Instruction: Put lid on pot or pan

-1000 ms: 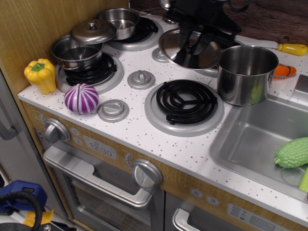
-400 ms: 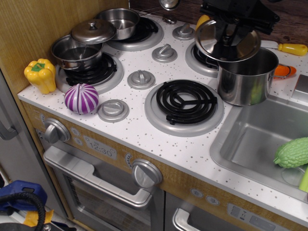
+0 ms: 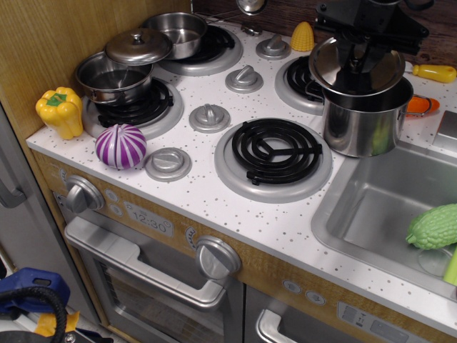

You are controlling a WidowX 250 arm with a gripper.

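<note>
Gripper point(image 3: 359, 53) holds the lid point(image 3: 335, 69) by its centre knob, jaws closed on it from above. The lid sits directly over the pot point(image 3: 365, 118), tilted: far edge higher, near side dipping toward or into the pot mouth. Can't tell if it touches the rim. The pot stands on the tabletop point(image 3: 214, 193) between the rear right burner point(image 3: 303, 77) and the sink point(image 3: 385, 207).

Key relation: lid centre looks slightly left of pot centre, so my read is a small shift right, level out, then straight down. The arm comes in from the top edge, wrist tilted off vertical. Risk: tilted lid catches the rim and nudges the pot.
</note>
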